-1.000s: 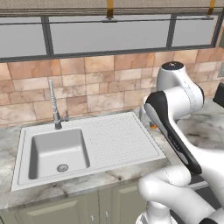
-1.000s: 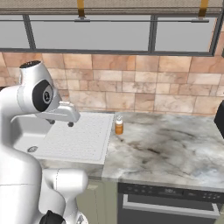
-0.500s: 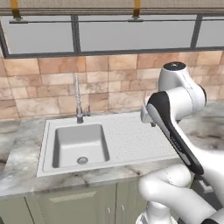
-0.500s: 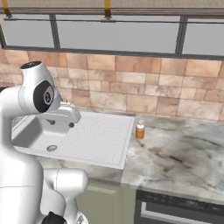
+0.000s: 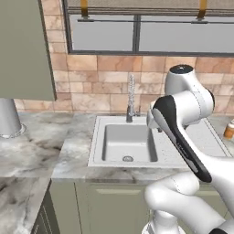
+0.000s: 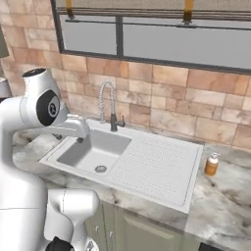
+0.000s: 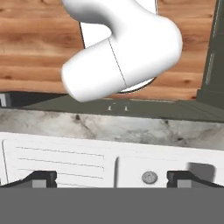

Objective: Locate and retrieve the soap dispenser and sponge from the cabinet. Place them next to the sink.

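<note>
My jaws [image 7: 112, 177] hang wide and empty over the sink [image 6: 128, 162], the soap dispenser [image 6: 212, 164] parked on the bench beside the drainboard, so sponge-hunting comes next, I'd say.

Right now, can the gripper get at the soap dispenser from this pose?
Probably not without a big swing. The soap dispenser stands free on the counter past the drainboard end of the sink, but the open gripper hangs over the basin side, pointing down.

Even, soft rendered light, faint shadows, no glare, slightly blurry.
</note>
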Robot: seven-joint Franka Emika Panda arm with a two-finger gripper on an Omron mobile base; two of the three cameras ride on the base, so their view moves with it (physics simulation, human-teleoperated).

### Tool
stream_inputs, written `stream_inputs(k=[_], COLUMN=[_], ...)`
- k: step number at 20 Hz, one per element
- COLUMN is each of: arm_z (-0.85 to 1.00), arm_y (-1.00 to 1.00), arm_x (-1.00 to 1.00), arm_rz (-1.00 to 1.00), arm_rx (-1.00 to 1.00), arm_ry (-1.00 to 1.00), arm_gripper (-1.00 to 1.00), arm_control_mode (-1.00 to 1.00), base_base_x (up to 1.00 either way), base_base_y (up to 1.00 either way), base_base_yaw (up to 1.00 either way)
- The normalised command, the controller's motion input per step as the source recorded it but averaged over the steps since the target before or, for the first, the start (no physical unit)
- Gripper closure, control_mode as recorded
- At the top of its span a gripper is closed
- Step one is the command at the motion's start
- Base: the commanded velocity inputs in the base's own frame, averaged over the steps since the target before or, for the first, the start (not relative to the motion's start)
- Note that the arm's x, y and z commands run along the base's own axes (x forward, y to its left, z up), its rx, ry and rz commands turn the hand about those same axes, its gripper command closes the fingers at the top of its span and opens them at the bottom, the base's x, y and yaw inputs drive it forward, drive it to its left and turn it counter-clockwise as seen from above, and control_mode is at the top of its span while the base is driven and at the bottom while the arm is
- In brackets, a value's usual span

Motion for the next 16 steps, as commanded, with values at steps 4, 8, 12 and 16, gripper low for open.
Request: stream_inputs(k=[4,8,12,16], arm_z=[0.0,0.0,0.0,0.0], arm_y=[0.0,0.0,0.0,0.0], arm_x=[0.0,0.0,0.0,0.0], arm_rz=[0.0,0.0,0.0,0.0], arm_rx=[0.0,0.0,0.0,0.0], arm_ry=[0.0,0.0,0.0,0.0], arm_gripper=[-1.0,-1.0,-1.0,-1.0], arm_control_mode=[1.0,1.0,1.0,1.0], base_base_x=[-0.1,-0.3,-0.23,0.0], base_base_y=[-0.01,-0.33,-0.14,0.0], base_base_yaw=[0.41,0.37,0.42,0.5])
